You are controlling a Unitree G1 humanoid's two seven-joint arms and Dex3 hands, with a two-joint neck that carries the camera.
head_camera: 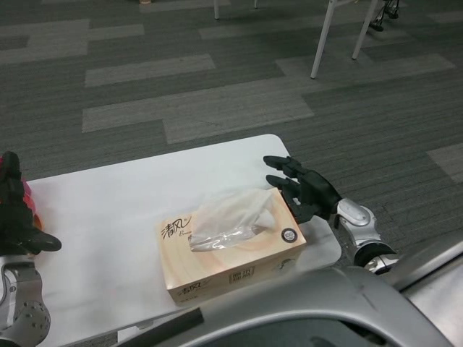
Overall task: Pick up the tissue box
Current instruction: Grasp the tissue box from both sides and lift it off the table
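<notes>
Presently, from the head view, I log the following:

- White table (130,217): fills the lower middle of the picture, its rounded far-right corner toward the carpet. I see it from above and slightly behind.
- Tissue box (230,256): a tan, wood-toned carton lying flat on the table near its right end and close to the near edge. Dark script is printed on its top left corner and a small round black mark on its top right corner. The long side faces me, skewed a little so the right end sits farther away.
- Tissue (233,211): a crumpled white sheet standing up out of the slot in the top of the box, leaning toward the right.
- Right hand (302,189): black, at the end of a silver forearm (359,230), just beside the right end of the box. Its fingers are spread and stretched out over the table toward the left, with nothing in them. The lower fingers are at the box's far-right corner; I cannot tell whether they touch it.
- Left hand (16,210): black, at the far left edge of the picture, well apart from the box. It stands upright with a thumb jutting right; I see nothing in it, but it is partly cut off by the frame.
- Something red or pink (29,194): a sliver showing behind the left hand, too hidden to identify.
- Grey striped carpet (181,87): beyond the table.
- White furniture legs (323,40): at the top right.
</notes>
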